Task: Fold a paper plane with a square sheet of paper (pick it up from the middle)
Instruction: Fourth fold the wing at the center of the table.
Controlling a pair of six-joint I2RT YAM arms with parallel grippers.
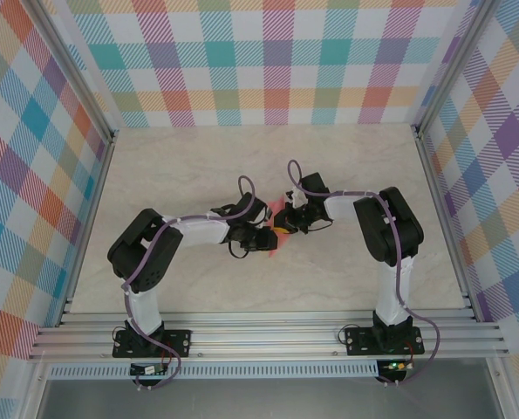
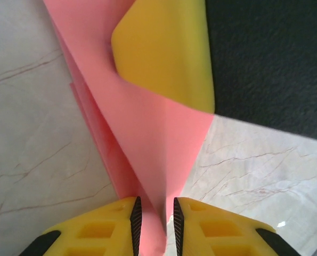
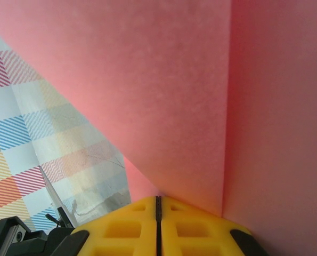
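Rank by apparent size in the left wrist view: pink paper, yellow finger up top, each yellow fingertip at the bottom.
1. pink paper
2. right gripper's finger
3. left gripper's two fingertips: they look alike, so tied; both are cropped and close to the camera, so this rank is unsure.

Bright, even, diffuse light; shadows on the worktop (image 1: pixel 198 175) are faint. Just ahead of the right claw (image 3: pixel 158 198) the sheet of paper (image 3: pixel 201 96) looks soft, unfocused; a tiny glare spot lies right of the left claw (image 2: pixel 154 207).
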